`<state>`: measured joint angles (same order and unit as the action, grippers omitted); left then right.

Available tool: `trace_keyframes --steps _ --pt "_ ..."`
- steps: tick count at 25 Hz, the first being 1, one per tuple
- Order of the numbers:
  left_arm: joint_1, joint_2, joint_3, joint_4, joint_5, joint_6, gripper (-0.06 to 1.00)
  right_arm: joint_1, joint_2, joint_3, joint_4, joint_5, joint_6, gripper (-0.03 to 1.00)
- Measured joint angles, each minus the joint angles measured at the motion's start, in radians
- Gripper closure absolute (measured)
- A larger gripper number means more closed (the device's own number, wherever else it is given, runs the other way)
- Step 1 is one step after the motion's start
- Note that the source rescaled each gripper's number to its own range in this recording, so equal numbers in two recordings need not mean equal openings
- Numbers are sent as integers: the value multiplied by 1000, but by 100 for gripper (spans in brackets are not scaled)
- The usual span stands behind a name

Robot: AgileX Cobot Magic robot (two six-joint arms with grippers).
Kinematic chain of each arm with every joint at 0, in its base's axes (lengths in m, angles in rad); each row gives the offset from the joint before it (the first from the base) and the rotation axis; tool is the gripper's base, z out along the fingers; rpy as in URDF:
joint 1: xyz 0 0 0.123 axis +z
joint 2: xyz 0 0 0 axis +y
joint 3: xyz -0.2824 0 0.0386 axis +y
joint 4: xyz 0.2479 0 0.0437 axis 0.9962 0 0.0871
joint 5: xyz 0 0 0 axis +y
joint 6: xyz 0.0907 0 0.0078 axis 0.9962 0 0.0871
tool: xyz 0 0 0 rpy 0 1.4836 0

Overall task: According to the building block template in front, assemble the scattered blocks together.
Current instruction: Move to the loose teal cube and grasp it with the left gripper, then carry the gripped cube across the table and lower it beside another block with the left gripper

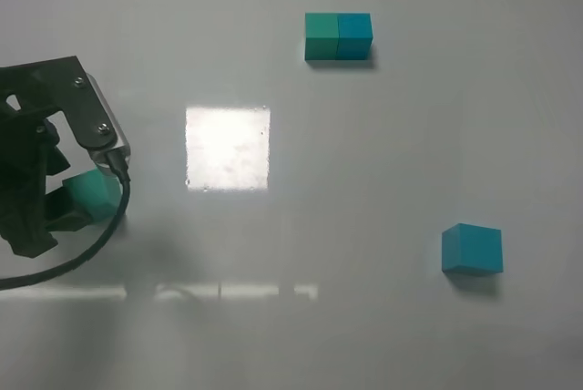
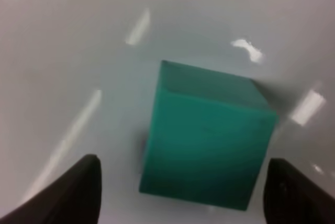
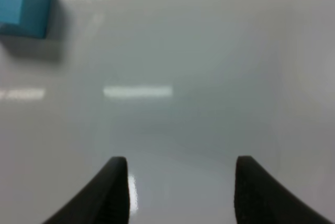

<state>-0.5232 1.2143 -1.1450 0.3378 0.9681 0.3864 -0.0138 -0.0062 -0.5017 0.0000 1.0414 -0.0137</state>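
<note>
The left gripper (image 2: pixel 183 190) straddles the green cube (image 2: pixel 207 145), jaws spread, not yet pinching, presumably to carry it toward the blue cube (image 1: pixel 472 249) (the right gripper (image 3: pixel 180 187) gapes empty).

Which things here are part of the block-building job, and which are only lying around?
Part of the job: the joined green-blue pair, as template; the loose green cube, between the fingers of the open left gripper; the loose blue cube; the open right gripper.
Not part of it: the white table; a bright light patch on it.
</note>
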Motion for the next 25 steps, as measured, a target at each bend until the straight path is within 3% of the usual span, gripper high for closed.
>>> trace_keyframes --steps 13,14,15,17,18,25 --pt "10 60 0 -25 -63 81 12 0 0 0 0 0 0 78" --pt "10 60 0 -25 -64 82 16 0 0 0 5 0 0 78" --pt "10 60 0 -27 -65 84 27 0 0 0 5 0 0 78" --pt "10 60 0 -37 -65 88 69 0 0 0 5 0 0 79" --pt "10 60 0 -39 -63 95 75 0 0 0 5 0 0 79" --pt "8 60 -9 -51 -25 158 75 0 0 0 0 0 0 79"
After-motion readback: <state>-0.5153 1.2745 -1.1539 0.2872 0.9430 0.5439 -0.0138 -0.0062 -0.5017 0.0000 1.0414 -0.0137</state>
